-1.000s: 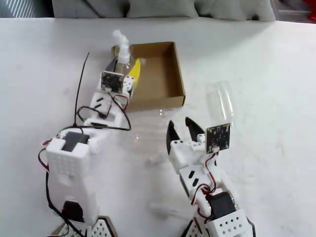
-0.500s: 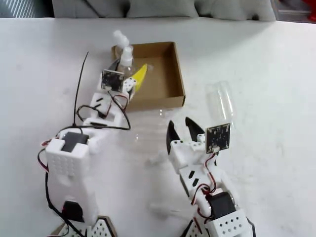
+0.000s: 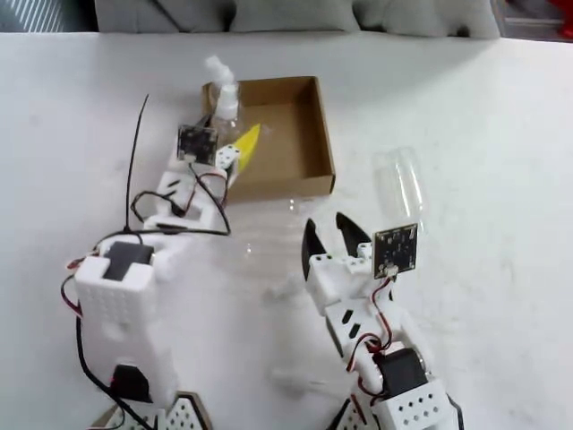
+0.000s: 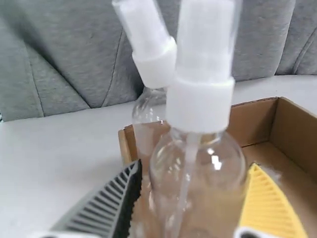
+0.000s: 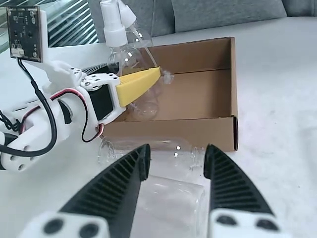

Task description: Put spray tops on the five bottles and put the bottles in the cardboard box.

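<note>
The cardboard box (image 3: pixel 324 134) lies open at the table's far middle. In its left corner stand two clear bottles with white spray tops. The nearer bottle (image 3: pixel 227 104) (image 4: pixel 198 163) stands between the grey and yellow fingers of my left gripper (image 3: pixel 231 124) (image 4: pixel 195 171), which is open with small gaps on both sides. The other topped bottle (image 3: pixel 216 70) (image 4: pixel 148 101) is just behind it. My right gripper (image 3: pixel 327 222) (image 5: pixel 177 151) is open on the near side of the box, above a topless clear bottle (image 5: pixel 148 148) lying on the table.
Another topless clear bottle (image 3: pixel 401 184) lies to the right of the box. A further clear piece (image 5: pixel 171 198) lies under the right gripper. A grey sofa (image 4: pixel 59 59) is behind the table. The right part of the box floor (image 5: pixel 198 94) is bare.
The left gripper's yellow finger swung outward, letting go of the nearer bottle in the box. The left arm then shifted slightly. The right arm stayed still.
</note>
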